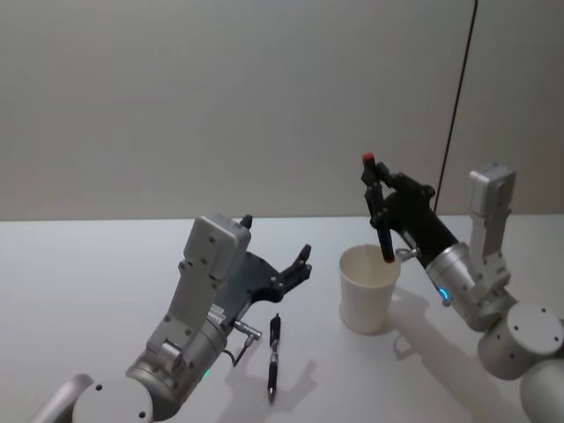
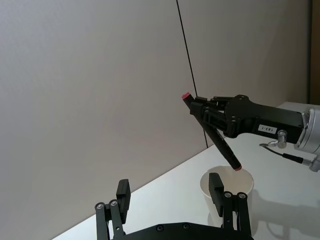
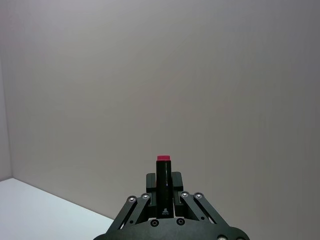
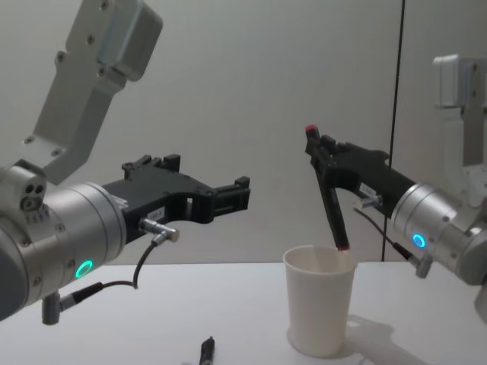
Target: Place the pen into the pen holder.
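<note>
Black pen point(image 4: 335, 217) tip-down at the rim of the white paper pen holder point(image 4: 319, 304), not yet let go.

Left gripper point(image 1: 276, 236) hangs above the table point(image 1: 88, 264), left of the pen holder, fingers spread, holding nothing. A spare pen point(image 1: 274, 357) lies flat on the table just in front of it, apart from the holder. The pen holder stands upright, centre-right. Right gripper point(image 4: 326, 156) is clamped on the pen near its red top. The long axis is near vertical, top leaning to the robot's left, tip at rim level over the mouth; can't tell if it's past the rim. The holder sits straight below the tip, so my read is a short drop along the pen's axis, then release. The tilt could clip the rim.
</note>
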